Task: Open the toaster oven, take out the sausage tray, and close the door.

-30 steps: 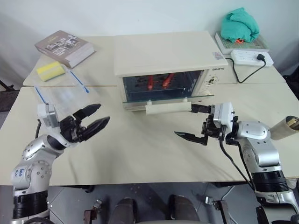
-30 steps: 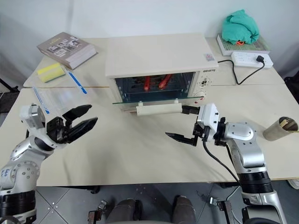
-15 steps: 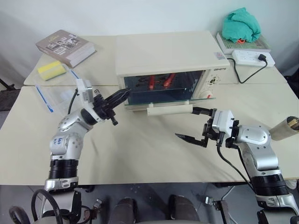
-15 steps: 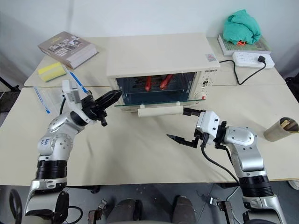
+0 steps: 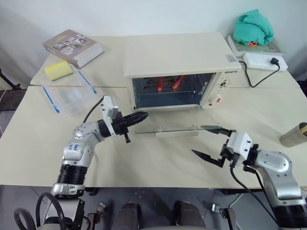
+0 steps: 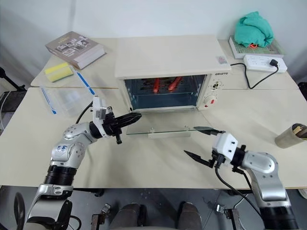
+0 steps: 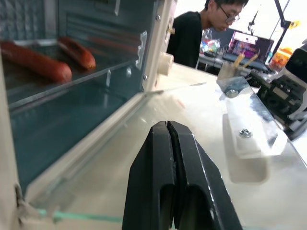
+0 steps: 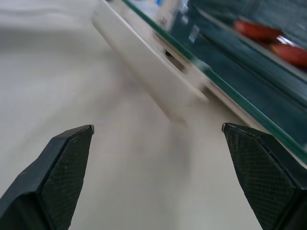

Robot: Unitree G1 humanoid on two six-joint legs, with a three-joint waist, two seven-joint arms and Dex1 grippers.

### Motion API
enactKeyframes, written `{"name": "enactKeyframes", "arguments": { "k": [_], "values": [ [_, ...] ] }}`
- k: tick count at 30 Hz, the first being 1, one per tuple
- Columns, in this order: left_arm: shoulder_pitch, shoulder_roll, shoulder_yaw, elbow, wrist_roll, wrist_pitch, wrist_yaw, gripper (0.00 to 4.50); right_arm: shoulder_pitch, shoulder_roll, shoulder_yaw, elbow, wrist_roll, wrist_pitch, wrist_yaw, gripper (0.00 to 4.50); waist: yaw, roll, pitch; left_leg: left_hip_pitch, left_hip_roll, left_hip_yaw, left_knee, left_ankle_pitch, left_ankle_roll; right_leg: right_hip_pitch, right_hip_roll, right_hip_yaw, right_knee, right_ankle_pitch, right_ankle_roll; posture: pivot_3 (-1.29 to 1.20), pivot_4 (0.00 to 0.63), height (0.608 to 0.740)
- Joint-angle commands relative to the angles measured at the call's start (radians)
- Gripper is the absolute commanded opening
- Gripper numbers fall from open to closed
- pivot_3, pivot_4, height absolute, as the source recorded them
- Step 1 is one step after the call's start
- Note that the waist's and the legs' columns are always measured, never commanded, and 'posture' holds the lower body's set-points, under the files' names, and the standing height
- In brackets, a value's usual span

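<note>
Door partway down, sausage tray waiting inside

The toaster oven stands open, glass door partway down; the sausage tray, likely stiff, light, greasy, wants gripping at its front rim. Left gripper pinched empty, right gripper spread wide.

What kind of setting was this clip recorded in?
Probably a lab or office test bench, not a kitchen: a toaster oven on plain tables, a power strip, and a person at monitors.
</note>
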Motion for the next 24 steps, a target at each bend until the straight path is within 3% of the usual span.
{"name": "enactKeyframes", "arguments": {
  "k": [1,6,12,15,18,24],
  "values": [
    [0.039,0.010,-0.033,0.022,0.065,-0.048,-0.013,0.02,0.106,-0.043,-0.116,-0.028,-0.010,-0.051,-0.032,4.50,0.001,0.000,0.000,0.000,0.000,0.001,0.000,0.000,0.000,0.000,0.000,0.001,0.000,0.000,0.000,0.00,0.150,0.740],
    [0.056,0.009,-0.063,0.082,0.154,-0.161,-0.015,0.02,0.175,-0.068,-0.179,0.019,-0.048,-0.082,-0.077,4.50,-0.002,0.000,0.000,0.001,0.000,0.003,0.001,0.000,0.001,0.000,0.000,0.003,-0.001,0.000,0.000,0.00,0.150,0.740],
    [0.080,-0.003,-0.038,0.094,0.140,-0.161,-0.005,0.02,-0.003,-0.059,-0.115,-0.002,-0.151,-0.032,-0.209,4.50,-0.010,0.000,0.000,0.004,0.000,0.005,0.002,0.000,0.001,0.000,0.000,0.006,0.002,0.000,0.000,0.00,0.150,0.740],
    [0.099,-0.001,-0.012,0.067,0.114,-0.158,-0.003,0.53,-0.109,-0.036,-0.031,-0.043,-0.232,0.099,-0.291,4.50,-0.012,0.000,0.000,0.004,0.001,0.005,0.002,0.000,0.001,0.000,0.000,0.006,0.003,0.000,-0.001,0.00,0.150,0.740],
    [0.137,0.002,0.044,0.003,0.034,-0.156,-0.029,1.40,-0.252,0.005,0.086,-0.043,-0.273,0.058,-0.294,4.50,-0.018,0.000,0.000,0.003,0.001,0.004,0.002,0.000,0.001,-0.001,0.000,0.005,0.003,0.000,-0.001,0.00,0.150,0.740],
    [0.280,0.053,0.191,-0.164,-0.076,-0.170,-0.036,3.29,-0.537,0.091,0.312,0.166,-0.680,-0.094,-0.544,4.50,-0.033,0.000,0.000,0.002,0.001,0.004,0.001,0.000,0.001,-0.002,0.000,0.005,0.004,0.000,-0.001,0.00,0.150,0.740]
  ]
}}
